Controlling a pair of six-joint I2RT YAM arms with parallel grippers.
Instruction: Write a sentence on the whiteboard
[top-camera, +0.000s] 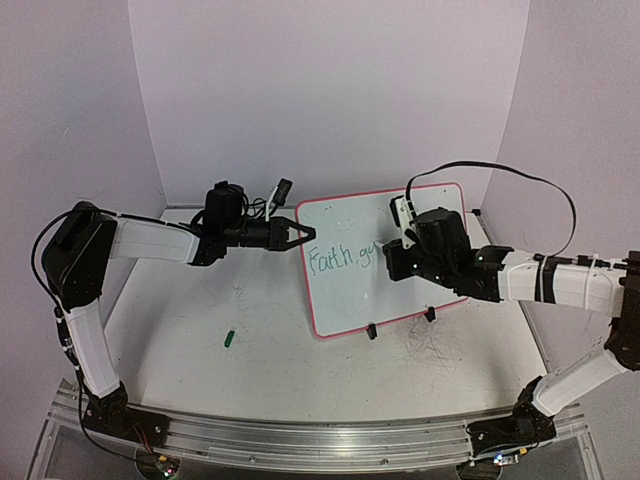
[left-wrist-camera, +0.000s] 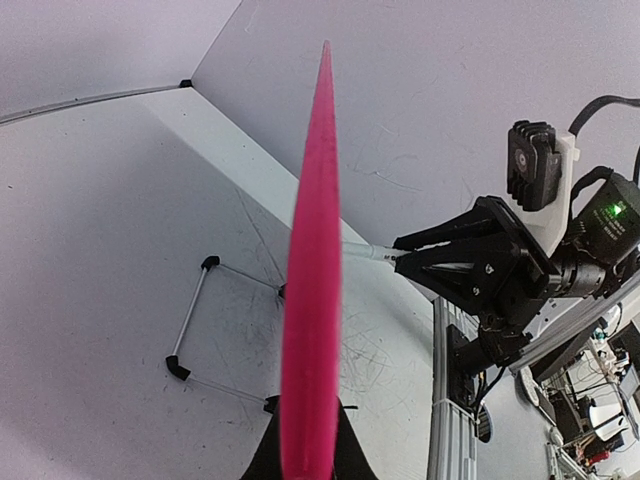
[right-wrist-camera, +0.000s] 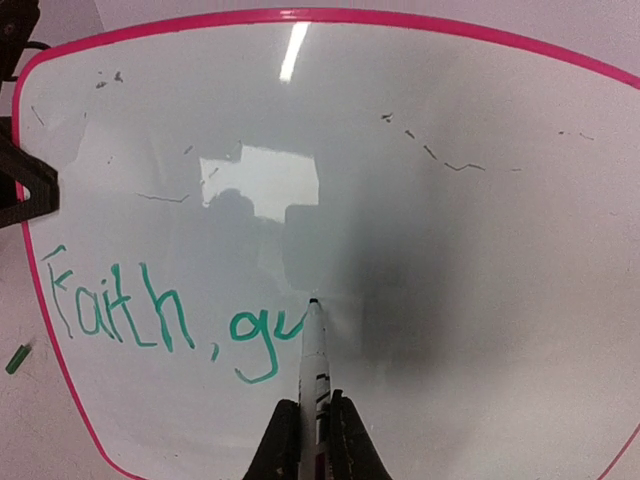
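Though incomplete, green sentence (right-wrist-camera: 170, 320) on whiteboard (right-wrist-camera: 480, 300)

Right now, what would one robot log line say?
left gripper: shut on edge of small pink-framed white whiteboard | right gripper: shut on white green-ink marker, tip on board | green handwritten sentence: "Faith, gu", unfinished

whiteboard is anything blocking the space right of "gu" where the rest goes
Nothing visible. The marker in the right gripper touches the whiteboard just after the green writing, and the surface to its right is bare but for faint old marks. The left gripper holds the left edge, clear of that path.
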